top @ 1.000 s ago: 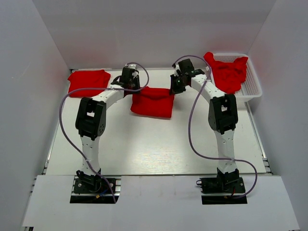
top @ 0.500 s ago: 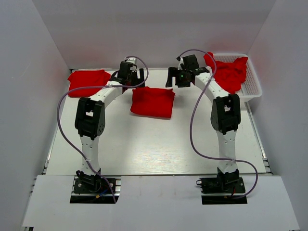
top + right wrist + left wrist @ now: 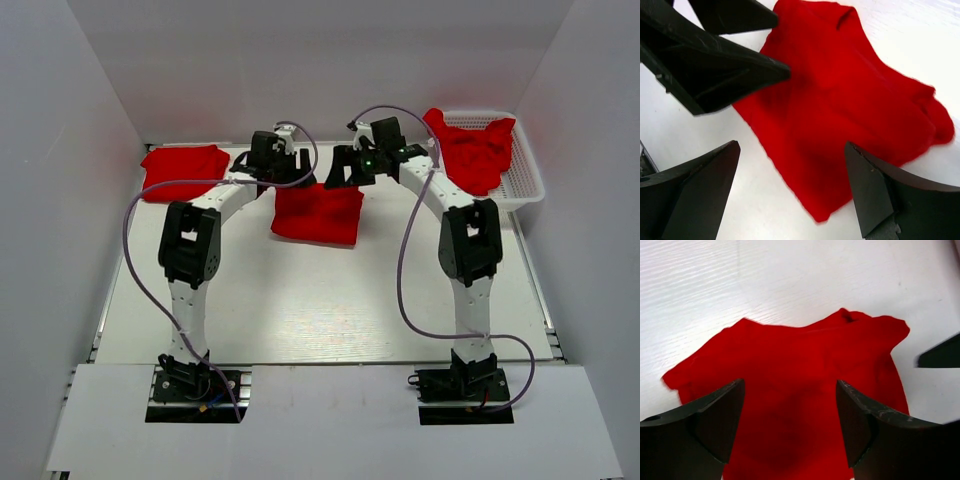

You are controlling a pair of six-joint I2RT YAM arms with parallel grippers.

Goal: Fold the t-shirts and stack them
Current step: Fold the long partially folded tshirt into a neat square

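Note:
A folded red t-shirt [image 3: 318, 214] lies in the middle of the table, toward the back. My left gripper [image 3: 292, 177] hangs open over its back left part, the red fabric [image 3: 790, 365] showing below between the fingers with nothing gripped. My right gripper [image 3: 343, 176] hangs open over the back right part; in its wrist view the t-shirt [image 3: 840, 100] spreads beneath and its near corner lies between the fingers. A second folded t-shirt [image 3: 185, 170] rests at the back left. More red t-shirts [image 3: 470, 150] are heaped in a white basket [image 3: 524, 186].
The two grippers are close together; the left gripper's fingers [image 3: 715, 65] fill the upper left of the right wrist view, and a right fingertip [image 3: 940, 352] shows at the right edge of the left wrist view. White walls enclose the table on three sides.
Both grippers have opened and let go of the middle t-shirt, which now lies flat. Both have then moved inward, closer together over its back edge.

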